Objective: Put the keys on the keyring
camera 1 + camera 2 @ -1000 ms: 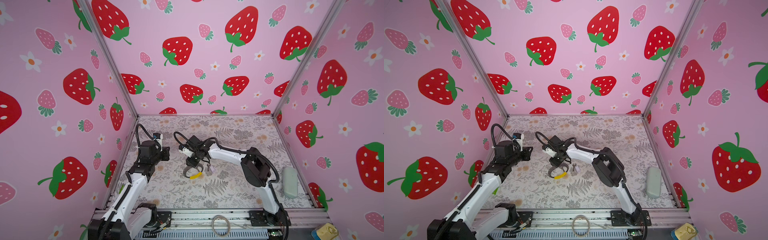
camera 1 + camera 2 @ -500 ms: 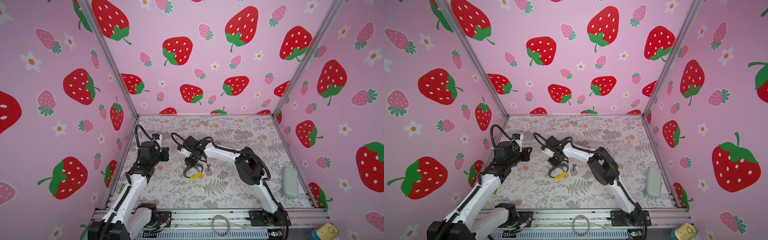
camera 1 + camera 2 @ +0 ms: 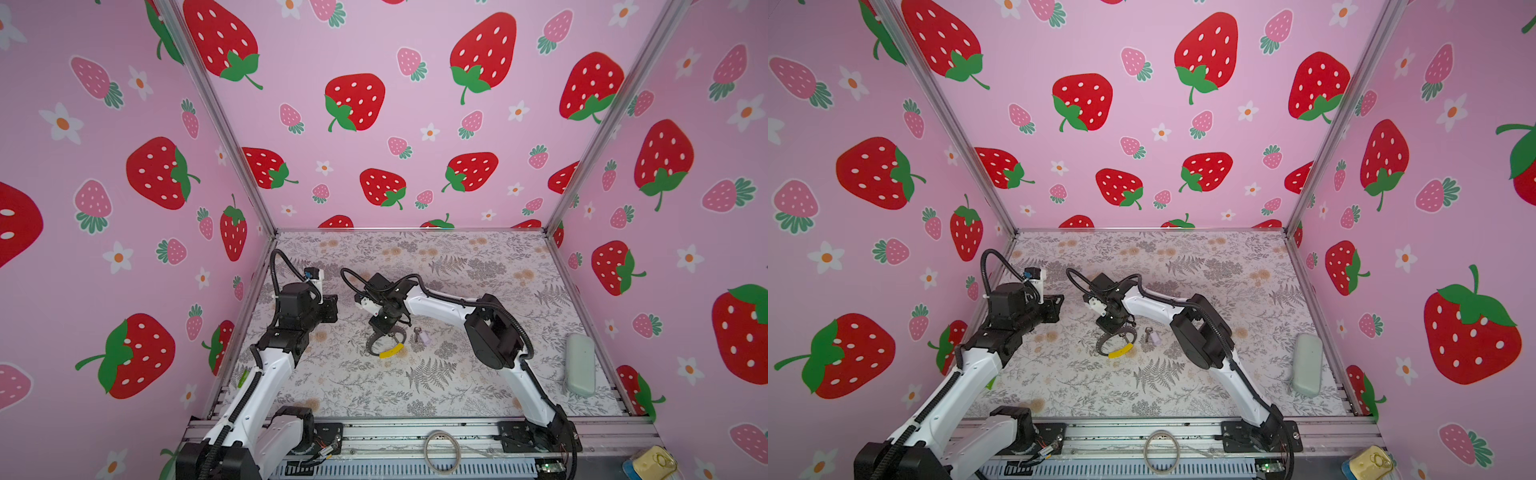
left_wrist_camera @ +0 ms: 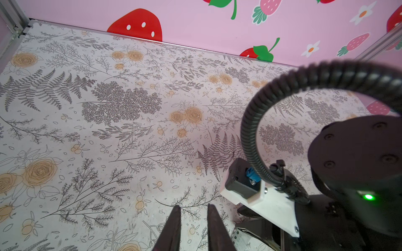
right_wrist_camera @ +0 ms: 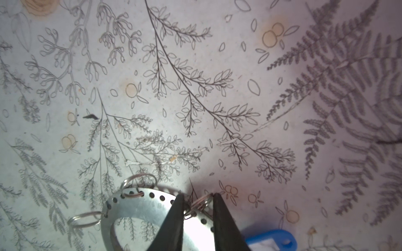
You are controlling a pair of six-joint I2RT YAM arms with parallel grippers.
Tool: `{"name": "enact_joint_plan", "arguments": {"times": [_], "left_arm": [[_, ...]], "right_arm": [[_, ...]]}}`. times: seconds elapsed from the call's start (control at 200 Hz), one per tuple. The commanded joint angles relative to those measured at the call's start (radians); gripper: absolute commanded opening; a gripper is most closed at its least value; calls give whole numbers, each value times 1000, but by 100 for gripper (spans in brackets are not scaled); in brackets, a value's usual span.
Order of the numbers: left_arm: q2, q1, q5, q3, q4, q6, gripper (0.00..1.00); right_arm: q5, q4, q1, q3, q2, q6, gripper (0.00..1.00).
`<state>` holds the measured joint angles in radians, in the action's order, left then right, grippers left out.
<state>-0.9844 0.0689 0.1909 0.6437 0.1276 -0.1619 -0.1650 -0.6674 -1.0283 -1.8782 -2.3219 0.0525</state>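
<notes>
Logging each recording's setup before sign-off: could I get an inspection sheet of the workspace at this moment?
Surface: floral-print mat, flat, a few small scrapes.
Job's things: keyring mid-mat under the right arm; lilac-tag key just beside it; blue tag near the ring, shown only by the right wrist view.
Clutter: pale case at the mat's right edge; plain hoop on the front rail.
Grippers: right gripper straddles a small loop of the keyring, grip unclear; left gripper slightly open, empty.
Cables: black hoses arch over both wrists, clear of the ring.
Surroundings: strawberry-print walls on three sides.
</notes>
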Motion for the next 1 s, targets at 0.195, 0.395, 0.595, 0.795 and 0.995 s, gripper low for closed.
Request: {"name": "enact_joint_plan", "arguments": {"times": [0.195,0.395,0.595,0.795,0.995], "left_arm": [[20,-7,-14,-6,-5,6,24],[49,-7,-21,9,15,26,24],[111,-10,24,20,10,95,24],[160,-9,174,5,-40,166,24],[197,-6,412,-21,-135,282,24]], "right_arm": [[16,-31,-10,-10,9,-8,13],[-1,6,-10,29,88,-19,9],[-81,87,10,112,216,-45,6],[-208,189,43,240,372,-161,4],[-322,327,107,386,532,-289,3]]}}
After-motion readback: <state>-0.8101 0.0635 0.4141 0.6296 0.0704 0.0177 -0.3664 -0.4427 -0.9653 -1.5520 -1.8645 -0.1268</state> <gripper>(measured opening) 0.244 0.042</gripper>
